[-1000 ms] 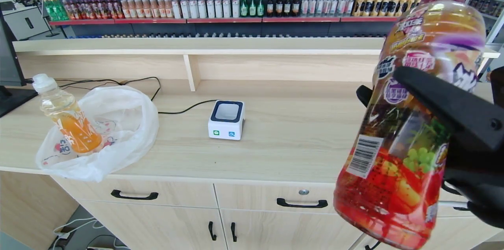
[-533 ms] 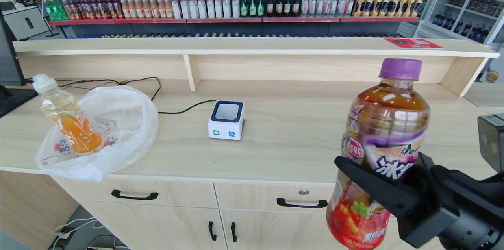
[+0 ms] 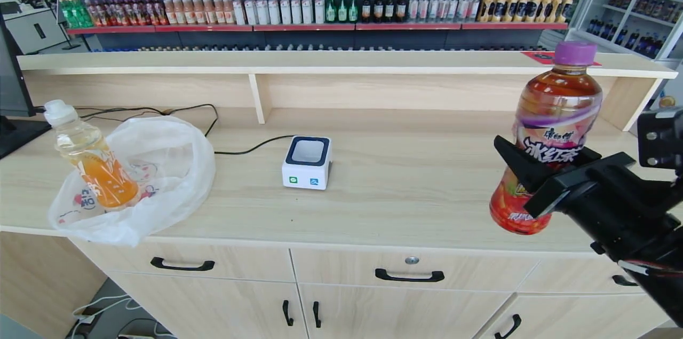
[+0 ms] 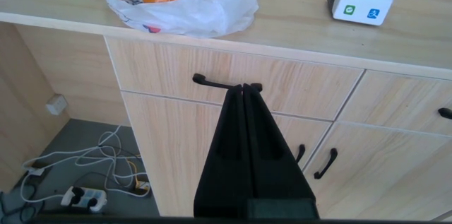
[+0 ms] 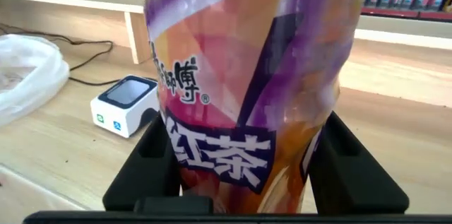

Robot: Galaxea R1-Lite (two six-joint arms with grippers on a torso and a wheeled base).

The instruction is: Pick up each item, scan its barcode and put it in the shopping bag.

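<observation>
A tea bottle [image 3: 549, 136] with a purple cap and a red-purple label hangs upright over the right end of the counter, and my right gripper [image 3: 539, 171] is shut on its middle. Up close, the same bottle [image 5: 247, 75] sits between the black fingers [image 5: 152, 160]. The white barcode scanner [image 3: 307, 162] stands mid-counter, well to the left of the bottle. At the far left a white shopping bag [image 3: 139, 179] holds an orange drink bottle [image 3: 90, 155], leaning. My left gripper [image 4: 244, 93] is shut above counter height, out in front of the counter's edge.
The scanner's black cable [image 3: 245, 148] runs back across the counter [image 3: 405, 189] toward the bag. A raised wooden shelf [image 3: 267, 64] borders the counter's rear. A monitor [image 3: 10, 93] stands at the far left. Drawers and cabinet doors [image 3: 408, 275] lie below.
The right gripper has carried the tea bottle away from the camera, down to mid-height over the counter's right end, turning it upright. The barcode no longer faces the head camera.
</observation>
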